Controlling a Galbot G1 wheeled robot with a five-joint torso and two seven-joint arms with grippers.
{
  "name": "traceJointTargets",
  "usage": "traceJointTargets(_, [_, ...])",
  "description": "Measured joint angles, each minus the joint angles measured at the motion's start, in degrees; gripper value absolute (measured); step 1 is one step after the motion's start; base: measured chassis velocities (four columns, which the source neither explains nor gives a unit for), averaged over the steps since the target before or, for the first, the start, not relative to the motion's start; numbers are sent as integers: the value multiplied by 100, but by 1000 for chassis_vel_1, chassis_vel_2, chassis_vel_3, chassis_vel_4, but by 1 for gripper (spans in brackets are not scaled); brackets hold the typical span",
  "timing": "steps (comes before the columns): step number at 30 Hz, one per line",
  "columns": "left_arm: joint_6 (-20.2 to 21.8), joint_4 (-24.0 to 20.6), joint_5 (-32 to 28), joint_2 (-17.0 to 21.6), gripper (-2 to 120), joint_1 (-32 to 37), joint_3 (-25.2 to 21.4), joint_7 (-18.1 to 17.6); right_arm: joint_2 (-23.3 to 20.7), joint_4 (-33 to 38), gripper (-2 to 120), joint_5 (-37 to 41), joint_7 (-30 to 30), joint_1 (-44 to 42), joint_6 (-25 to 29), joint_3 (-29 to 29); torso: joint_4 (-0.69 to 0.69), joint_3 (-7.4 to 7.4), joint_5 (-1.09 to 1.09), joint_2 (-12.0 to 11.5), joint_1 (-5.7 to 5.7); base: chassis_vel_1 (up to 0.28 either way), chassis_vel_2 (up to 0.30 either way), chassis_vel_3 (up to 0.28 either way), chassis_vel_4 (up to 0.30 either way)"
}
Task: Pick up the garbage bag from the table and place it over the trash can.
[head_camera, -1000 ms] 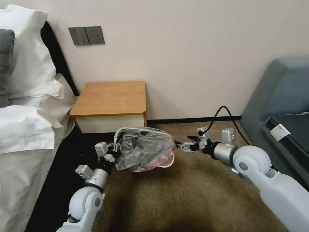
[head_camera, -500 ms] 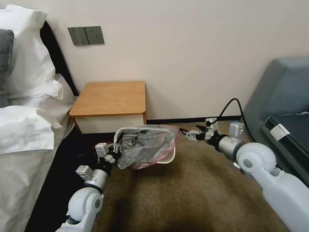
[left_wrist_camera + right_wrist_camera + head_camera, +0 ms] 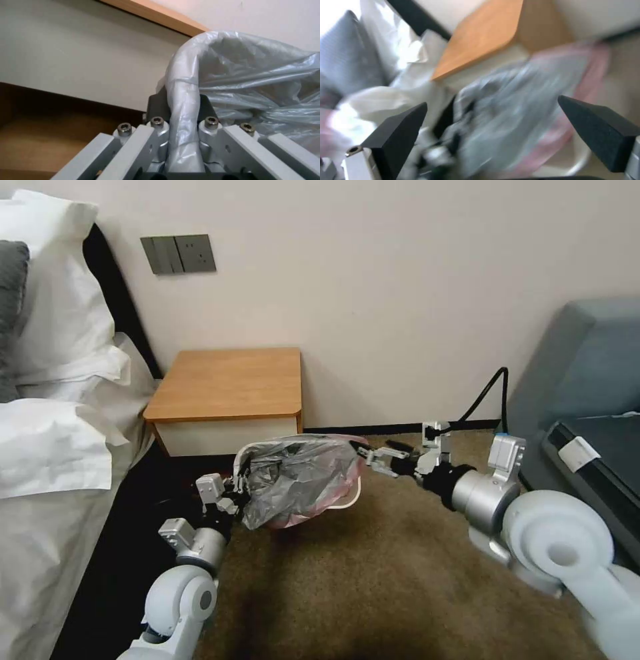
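Head view: high, facing forward and down. Left wrist view: low, pressed against the crinkled translucent grey plastic garbage bag (image 3: 253,82). Right wrist view: near. All share bag and orange-brown wooden nightstand (image 3: 230,383).

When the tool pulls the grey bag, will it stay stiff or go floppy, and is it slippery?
The garbage bag is probably floppy: it sags in wrinkles across the trash can. Its glossy film looks slippery, so it may slide. It seems very light and thin, so a hard pull might tear it.
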Motion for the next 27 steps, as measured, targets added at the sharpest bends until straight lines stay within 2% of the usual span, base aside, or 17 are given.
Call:
traceJointTargets(1, [6, -9, 0, 2, 6, -5, 17, -23, 102, 55, 100, 558, 404, 31, 132, -10, 0, 0, -1, 0, 0, 0, 0, 0, 0])
traceJointTargets(2, [6, -9, 0, 2, 6, -5, 17, -23, 102, 55, 100, 558, 404, 31, 132, -10, 0, 0, -1, 0, 0, 0, 0, 0, 0])
traceJointTargets(5, [11, -27, 13, -5, 6, -15, 77, -62, 454, 52, 100, 1499, 1161, 74, 488, -60, 0, 0, 0, 0, 0, 0, 0, 0, 0])
traceJointTargets(7, [13, -41, 21, -7, 6, -16, 96, -82, 563, 10, 100, 1601, 1335, 76, 657, -109, 0, 0, -1, 0, 0, 0, 0, 0, 0])
traceJointTargets(14, [16, -93, 106, -16, 6, -35, 131, -107, 808, -208, 100, 1204, 1809, 166, 1096, -478, 0, 0, -1, 0, 0, 0, 0, 0, 0])
traceJointTargets(21, [4, -129, 231, -44, 6, -63, 145, -108, 902, -351, 100, 609, 1937, 226, 1228, -813, 0, 0, 0, 0, 0, 0, 0, 0, 0])
traceJointTargets(27, [-44, -165, 327, -67, 6, -55, 144, -108, 927, -378, 100, 525, 2065, 282, 1394, -916, 0, 0, 0, 0, 0, 0, 0, 0, 0])
